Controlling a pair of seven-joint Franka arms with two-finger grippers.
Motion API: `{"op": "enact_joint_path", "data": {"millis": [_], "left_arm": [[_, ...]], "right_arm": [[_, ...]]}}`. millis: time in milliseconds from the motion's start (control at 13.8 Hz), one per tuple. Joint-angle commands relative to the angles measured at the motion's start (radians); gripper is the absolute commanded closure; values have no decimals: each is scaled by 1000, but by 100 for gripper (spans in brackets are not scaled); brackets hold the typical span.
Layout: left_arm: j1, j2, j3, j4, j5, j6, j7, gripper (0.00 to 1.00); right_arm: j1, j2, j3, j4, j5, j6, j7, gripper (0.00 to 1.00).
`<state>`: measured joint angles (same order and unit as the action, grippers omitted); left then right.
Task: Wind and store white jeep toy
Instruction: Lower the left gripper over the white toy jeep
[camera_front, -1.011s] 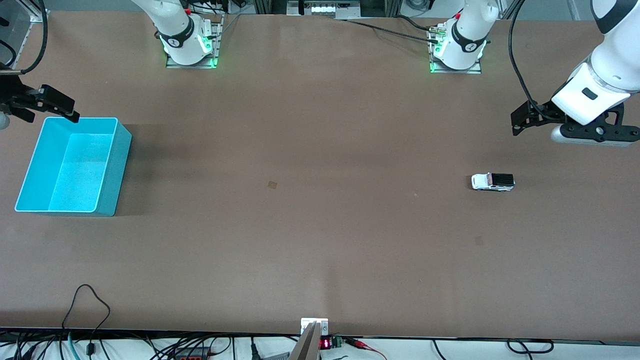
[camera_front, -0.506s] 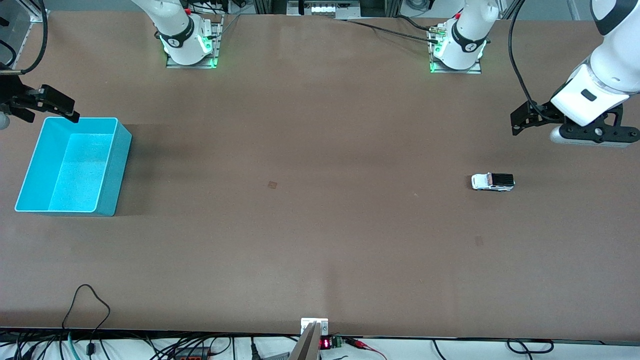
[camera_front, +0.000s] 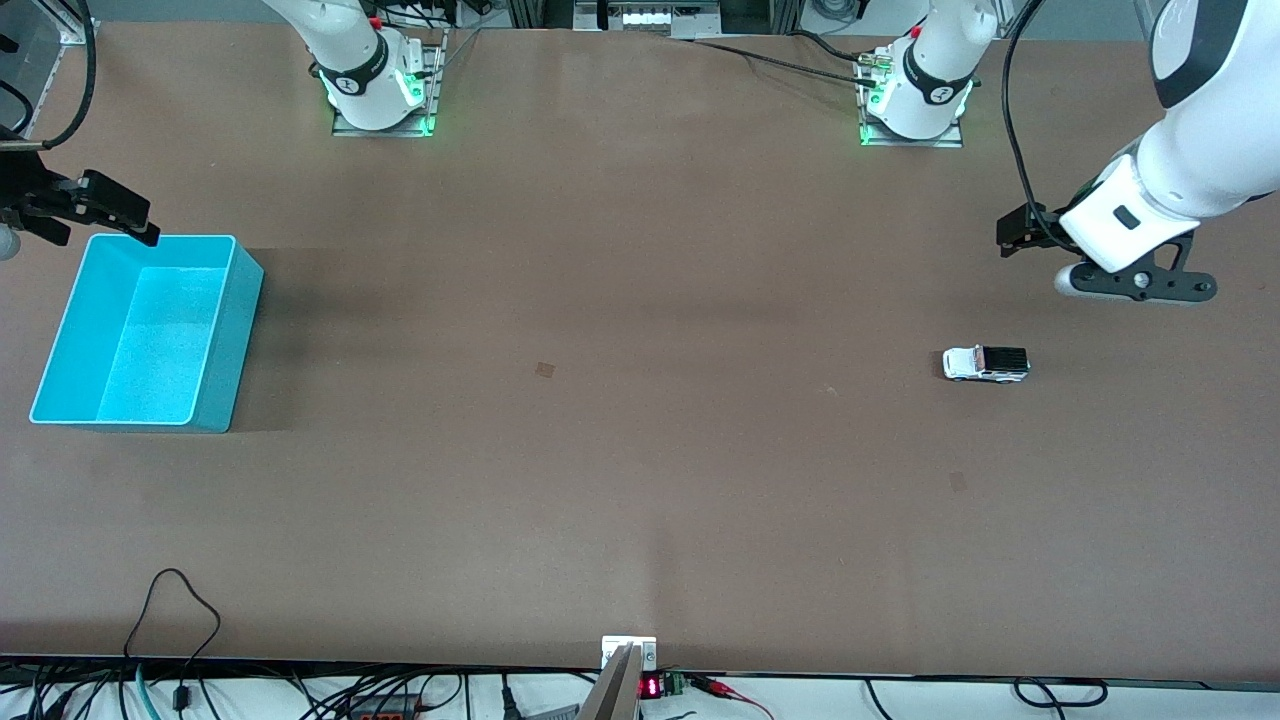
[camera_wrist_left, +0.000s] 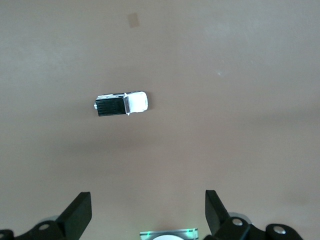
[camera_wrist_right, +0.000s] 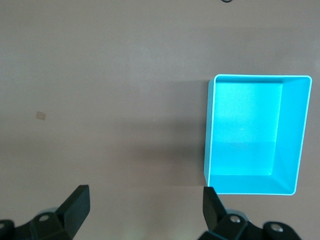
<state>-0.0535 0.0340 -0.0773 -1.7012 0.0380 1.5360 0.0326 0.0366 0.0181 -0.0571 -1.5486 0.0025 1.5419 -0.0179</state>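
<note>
The white jeep toy (camera_front: 986, 364) stands on the brown table toward the left arm's end; it also shows in the left wrist view (camera_wrist_left: 121, 104). My left gripper (camera_front: 1010, 236) is open and empty in the air, over bare table beside the jeep; its own view (camera_wrist_left: 148, 215) shows the jaws wide apart. The turquoise bin (camera_front: 226, 340) stands empty at the right arm's end and shows in the right wrist view (camera_wrist_right: 245, 130). My right gripper (camera_front: 105, 215) is open and empty, waiting above the bin's edge that lies farthest from the front camera (camera_wrist_right: 145, 212).
Two small tape marks lie on the table, one near the middle (camera_front: 545, 369) and one nearer the front camera than the jeep (camera_front: 958, 482). A black cable loop (camera_front: 180, 600) lies at the table's front edge. The arm bases (camera_front: 380, 90) (camera_front: 915, 100) stand along the back.
My left arm has swung its gripper a little toward the jeep and toward the table's middle. The right arm, jeep and bin have not moved.
</note>
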Motion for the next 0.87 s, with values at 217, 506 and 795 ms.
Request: {"op": "enact_joint_path", "data": {"millis": [217,506,795], "left_arm": [[27,55,5,-15,10,-34,491,0],[76,52,7,-150,54,65,752,0],[152,47,7,-332,56,319,1030,0]], "right_arm": [[0,6,0,13,5,-14,13,0],[0,6,0,13,5,-14,15,0],[0,6,0,13,5,-14,16,0]]}}
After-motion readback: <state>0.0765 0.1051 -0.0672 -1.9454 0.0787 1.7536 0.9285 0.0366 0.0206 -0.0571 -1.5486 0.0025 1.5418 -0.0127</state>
